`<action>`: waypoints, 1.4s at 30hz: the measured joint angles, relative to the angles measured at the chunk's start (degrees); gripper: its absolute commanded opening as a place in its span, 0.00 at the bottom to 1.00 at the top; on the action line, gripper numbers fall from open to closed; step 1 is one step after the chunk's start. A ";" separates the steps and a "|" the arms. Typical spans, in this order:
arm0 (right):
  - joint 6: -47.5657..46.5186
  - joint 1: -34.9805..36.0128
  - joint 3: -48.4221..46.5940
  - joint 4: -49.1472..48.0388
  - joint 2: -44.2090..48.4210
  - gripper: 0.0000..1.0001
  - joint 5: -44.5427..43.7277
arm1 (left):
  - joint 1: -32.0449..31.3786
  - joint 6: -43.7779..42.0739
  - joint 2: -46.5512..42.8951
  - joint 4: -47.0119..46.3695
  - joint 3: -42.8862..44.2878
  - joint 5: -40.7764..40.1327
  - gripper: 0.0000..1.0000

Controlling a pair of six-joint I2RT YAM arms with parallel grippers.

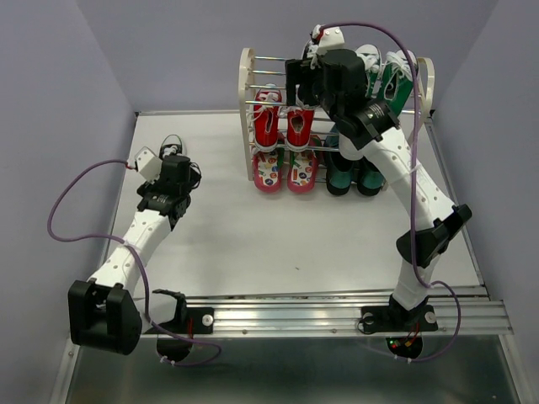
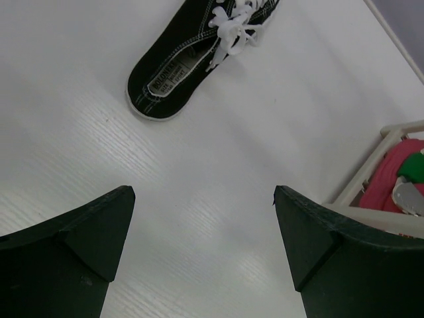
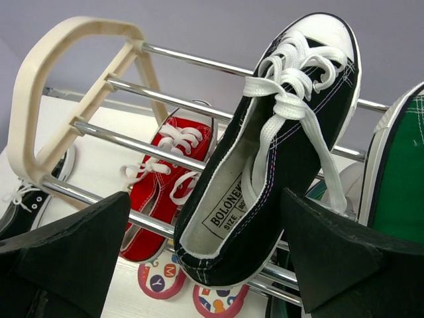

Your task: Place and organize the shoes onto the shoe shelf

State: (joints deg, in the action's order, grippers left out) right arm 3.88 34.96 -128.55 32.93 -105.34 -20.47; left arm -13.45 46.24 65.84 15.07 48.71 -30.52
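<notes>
One black-white sneaker (image 3: pixel 278 139) lies tilted on the top rods of the shoe shelf (image 3: pixel 59 79), toe up. My right gripper (image 3: pixel 205 195) is open, its fingers on either side of that sneaker's heel; in the top view it (image 1: pixel 296 82) is at the shelf's top tier. The other black-white sneaker (image 2: pixel 185 59) lies on the table ahead of my open, empty left gripper (image 2: pixel 202 192). Two red sneakers (image 1: pixel 283 124) sit on the middle tier. Two pink patterned shoes (image 1: pixel 285 172) are at the bottom left of the shelf (image 1: pixel 248 93).
Green-and-white sneakers (image 1: pixel 383 71) sit at the top right of the shelf, close beside the black sneaker. Dark green boots (image 1: pixel 354 172) stand at the bottom right. The shelf's cream side frame (image 2: pixel 371 179) is to the right of my left gripper.
</notes>
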 measured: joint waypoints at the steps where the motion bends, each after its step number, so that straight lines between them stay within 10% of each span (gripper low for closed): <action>1: -0.39 0.00 0.35 0.07 0.15 1.00 0.48 | 0.81 -0.20 0.31 -0.02 0.33 0.07 0.99; 17: -1.07 0.37 7.52 -0.39 1.18 0.99 -8.74 | 8.22 -2.40 6.73 -0.28 1.16 2.47 0.99; 34: -2.05 0.39 14.10 -6.49 3.85 0.69 -6.88 | 10.75 -5.20 6.86 -5.75 1.64 4.61 0.99; 42: -4.52 0.31 20.00 -11.80 6.97 0.84 -5.40 | 11.39 -7.15 6.84 -8.85 1.11 6.40 0.99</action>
State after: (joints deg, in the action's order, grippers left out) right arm -0.64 35.27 -108.55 21.12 -98.37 -25.87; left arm -2.07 39.09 72.69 6.22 49.82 -24.12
